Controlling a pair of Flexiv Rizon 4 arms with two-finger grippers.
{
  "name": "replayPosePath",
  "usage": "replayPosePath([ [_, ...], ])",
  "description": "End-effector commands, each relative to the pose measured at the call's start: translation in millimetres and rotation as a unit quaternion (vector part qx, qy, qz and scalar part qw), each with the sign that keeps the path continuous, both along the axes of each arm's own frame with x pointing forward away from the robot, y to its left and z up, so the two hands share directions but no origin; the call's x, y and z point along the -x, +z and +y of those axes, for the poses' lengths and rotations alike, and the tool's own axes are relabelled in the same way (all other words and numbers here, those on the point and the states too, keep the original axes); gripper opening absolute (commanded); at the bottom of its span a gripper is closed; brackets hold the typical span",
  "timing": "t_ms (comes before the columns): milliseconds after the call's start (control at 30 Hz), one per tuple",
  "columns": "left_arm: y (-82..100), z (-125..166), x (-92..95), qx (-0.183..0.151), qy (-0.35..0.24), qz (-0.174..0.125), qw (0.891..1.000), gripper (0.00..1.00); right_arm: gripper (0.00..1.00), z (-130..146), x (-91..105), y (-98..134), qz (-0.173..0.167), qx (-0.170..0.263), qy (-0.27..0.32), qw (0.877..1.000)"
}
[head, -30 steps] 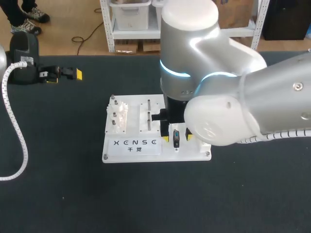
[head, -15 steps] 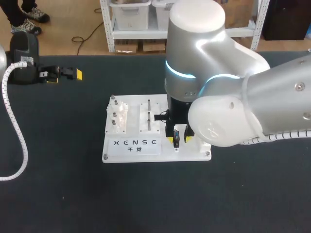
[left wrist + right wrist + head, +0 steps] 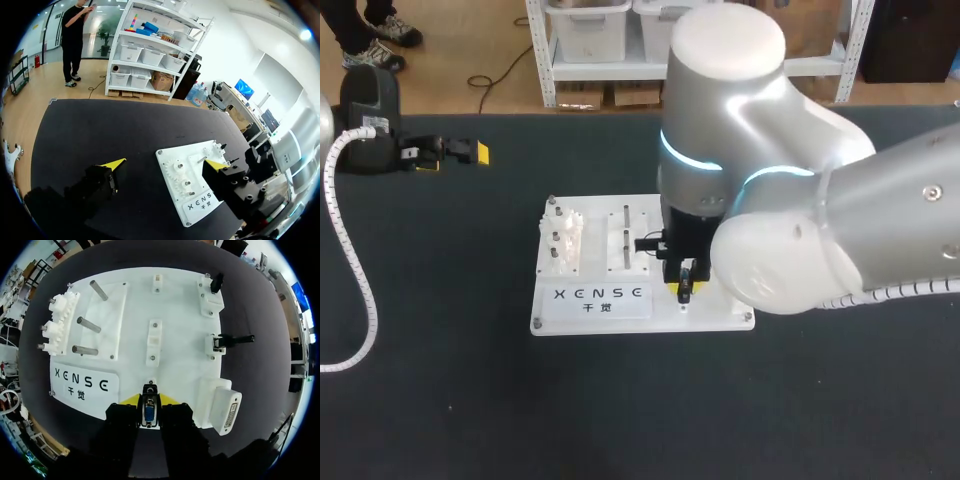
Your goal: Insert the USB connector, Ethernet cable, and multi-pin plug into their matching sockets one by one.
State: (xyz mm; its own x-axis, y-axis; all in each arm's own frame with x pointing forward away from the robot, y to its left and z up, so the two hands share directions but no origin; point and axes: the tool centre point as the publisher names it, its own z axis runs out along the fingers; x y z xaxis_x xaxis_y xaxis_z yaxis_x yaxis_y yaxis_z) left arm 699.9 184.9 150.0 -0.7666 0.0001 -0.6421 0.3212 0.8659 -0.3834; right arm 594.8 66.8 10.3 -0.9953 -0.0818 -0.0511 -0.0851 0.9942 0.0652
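A small black multi-pin plug with a blue face [image 3: 149, 412] stands upright at the near edge of the white board [image 3: 180, 305]. My right gripper [image 3: 149, 401] has both fingers pressed against its sides, so it is shut on the plug. From the head view this gripper [image 3: 685, 288] sits low over the board [image 3: 590, 315], mostly hidden under the big arm. A white multi-pin socket block [image 3: 225, 411] lies beside the gripper at the board's corner. My left gripper [image 3: 453, 158] rests far off at the table's back left, fingers wide open and empty [image 3: 165, 164].
The board carries white gears [image 3: 57, 322], three metal pegs [image 3: 87, 324], a black connector in a bracket [image 3: 232, 340] and another black piece [image 3: 216, 282] at its far corner. A white corrugated hose [image 3: 355, 270] curves over the table's left side.
My right gripper's fingers have drawn in from wide apart until they press on the plug. The right arm shifted slightly right. The left arm has not moved.
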Motion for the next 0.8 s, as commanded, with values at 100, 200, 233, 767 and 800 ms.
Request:
replayPosePath([
  [100, 0.0, 0, 0.0, 0.0, 0.0, 0.0, 1.0, 1.0, 0.0, 0, 7.7, 12, -0.057, 0.002, 0.024, 0.998],
  [200, 0.0, 0, 0.0, 0.0, 0.0, 0.0, 1.0, 1.0, 0.0, -4, 8.7, 23, -0.071, -0.002, 0.023, 0.997],
  [233, 0.0, 0, 0.0, 0.0, 0.0, 0.0, 1.0, 1.0, 0.0, -5, 9.4, 26, -0.073, -0.005, 0.023, 0.997],
  [767, 0.0, 0, 0.0, 0.0, 0.0, 0.0, 1.0, 1.0, 0.0, -48, -9.9, 68, -0.091, -0.003, -0.011, 0.996],
  [800, 0.0, 0, 0.0, 0.0, 0.0, 0.0, 1.0, 1.0, 0.0, -50, -10.8, 69, -0.091, -0.001, -0.012, 0.996],
])
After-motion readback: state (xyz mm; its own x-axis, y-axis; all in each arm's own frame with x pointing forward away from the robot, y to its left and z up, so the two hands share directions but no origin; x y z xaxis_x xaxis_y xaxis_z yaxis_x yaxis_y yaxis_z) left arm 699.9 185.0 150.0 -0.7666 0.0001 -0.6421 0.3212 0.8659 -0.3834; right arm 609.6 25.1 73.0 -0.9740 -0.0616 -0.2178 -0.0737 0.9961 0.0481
